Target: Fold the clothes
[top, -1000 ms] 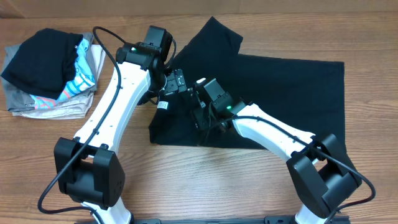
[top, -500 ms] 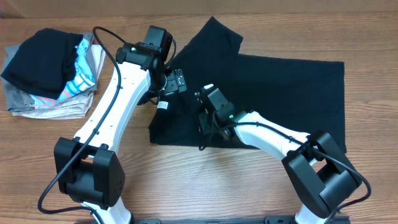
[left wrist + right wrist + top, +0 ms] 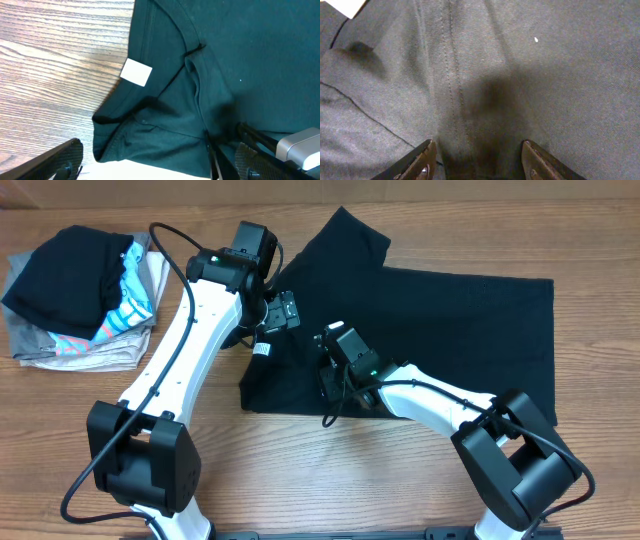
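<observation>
The clothes, a black T-shirt (image 3: 450, 330), lie spread on the wooden table with the neck end at the left. Its collar is rumpled, and a small white label (image 3: 136, 72) shows at the neck. My left gripper (image 3: 283, 312) hovers over the collar, wide open with nothing between its fingers (image 3: 64, 159). My right gripper (image 3: 328, 376) is low over the shirt just right of the collar. In the right wrist view the right gripper (image 3: 482, 160) stands open, its fingers (image 3: 420, 161) either side of a stitched seam in the black T-shirt (image 3: 545, 75).
A stack of folded garments (image 3: 75, 300), black on top of grey and turquoise-patterned ones, sits at the far left. Bare wood table (image 3: 300, 470) runs along the front. The two arms are close together over the neck area, and part of the right arm (image 3: 300, 147) shows in the left wrist view.
My right gripper has come down and a little toward the front over the shirt. The left arm and the shirt have stayed put.
</observation>
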Available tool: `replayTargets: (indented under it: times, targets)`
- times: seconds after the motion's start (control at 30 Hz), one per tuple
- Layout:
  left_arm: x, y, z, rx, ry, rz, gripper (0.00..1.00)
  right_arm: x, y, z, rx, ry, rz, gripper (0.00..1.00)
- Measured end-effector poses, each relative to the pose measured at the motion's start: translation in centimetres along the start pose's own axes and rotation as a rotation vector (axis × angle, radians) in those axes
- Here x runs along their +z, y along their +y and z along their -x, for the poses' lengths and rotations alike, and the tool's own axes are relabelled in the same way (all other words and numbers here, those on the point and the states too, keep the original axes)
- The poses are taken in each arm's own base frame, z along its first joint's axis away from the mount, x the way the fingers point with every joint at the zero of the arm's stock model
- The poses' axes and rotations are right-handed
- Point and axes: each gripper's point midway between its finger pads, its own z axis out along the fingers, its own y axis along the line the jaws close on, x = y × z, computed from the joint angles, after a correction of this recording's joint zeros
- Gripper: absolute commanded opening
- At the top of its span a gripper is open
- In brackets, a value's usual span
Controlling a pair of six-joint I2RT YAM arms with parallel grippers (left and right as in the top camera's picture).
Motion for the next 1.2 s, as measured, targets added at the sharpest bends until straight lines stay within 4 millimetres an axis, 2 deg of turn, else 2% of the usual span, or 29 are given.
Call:
replayTargets:
  times: [0.47, 0.7, 1.0, 1.2]
  targets:
    - [0.00, 0.01, 0.01, 0.000, 0.000, 0.000, 1.00, 0.00, 0.01, -0.18, -0.062, 0.007, 0.001, 0.57]
    - [0.00, 0.01, 0.01, 0.000, 0.000, 0.000, 1.00, 0.00, -0.02, -0.21, -0.066, 0.009, 0.000, 0.43]
    - [0.00, 0.01, 0.01, 0.000, 0.000, 0.000, 1.00, 0.00, -0.01, -0.31, -0.068, 0.013, 0.001, 0.11]
    - [0.00, 0.01, 0.01, 0.000, 0.000, 0.000, 1.00, 0.00, 0.06, 0.09, -0.067, -0.004, 0.003, 0.06]
